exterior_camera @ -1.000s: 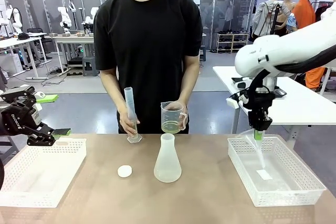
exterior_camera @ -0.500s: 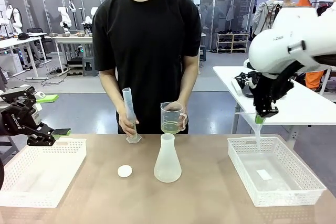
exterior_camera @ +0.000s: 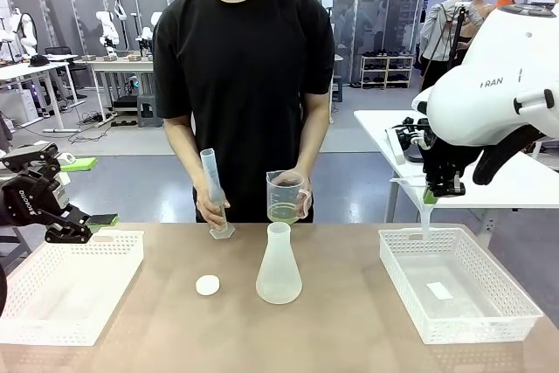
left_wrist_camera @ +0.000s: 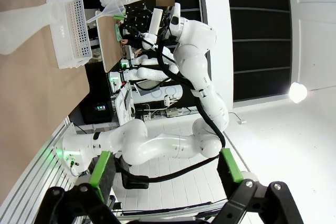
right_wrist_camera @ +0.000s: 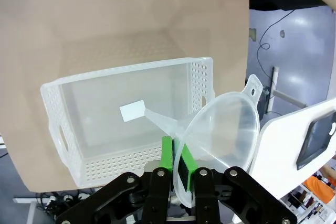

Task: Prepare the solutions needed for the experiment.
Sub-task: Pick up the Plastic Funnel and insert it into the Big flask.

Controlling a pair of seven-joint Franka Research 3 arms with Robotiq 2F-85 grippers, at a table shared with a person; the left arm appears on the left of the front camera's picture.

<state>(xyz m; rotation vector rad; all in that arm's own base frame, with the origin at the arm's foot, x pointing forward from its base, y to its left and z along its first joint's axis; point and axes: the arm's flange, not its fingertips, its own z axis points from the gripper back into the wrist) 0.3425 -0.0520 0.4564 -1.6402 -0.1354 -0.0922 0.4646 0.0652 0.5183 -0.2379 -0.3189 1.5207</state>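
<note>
**Funnel pinched over the 4 o'clock basket, solution in the person's cup**

Worktop [exterior_camera: 349, 338], brown, runs off the front view's lower edge. A person [exterior_camera: 244, 67] at 12 o'clock is cut off by the top edge. The white mesh basket at 8 o'clock [exterior_camera: 122, 246] is clipped left, and its floor is hard to read. The basket at 4 o'clock [exterior_camera: 472, 331] holds one small white slip [exterior_camera: 438, 291].

The right fingers [right_wrist_camera: 176, 158], mostly hidden under the bulky wrist in the front view, are pressed onto the rim of a clear funnel [right_wrist_camera: 220, 129]. Its spout points down over that basket, and its lower rim vanishes behind them. The left fingers [left_wrist_camera: 165, 151] are spread wide around nothing, at 9 o'clock.

A translucent conical flask [exterior_camera: 279, 272] stands at centre; its contents cannot be told. At its 11 o'clock one hand [exterior_camera: 210, 209] tilts a graduated cylinder [exterior_camera: 210, 176]. At 12 o'clock the other hand [exterior_camera: 303, 201] holds a measuring cup [exterior_camera: 286, 189]. The solution [exterior_camera: 283, 211] is a shallow yellow-green band at the cup's bottom. A white disc [exterior_camera: 207, 285] lies at the flask's 9 o'clock.
</note>
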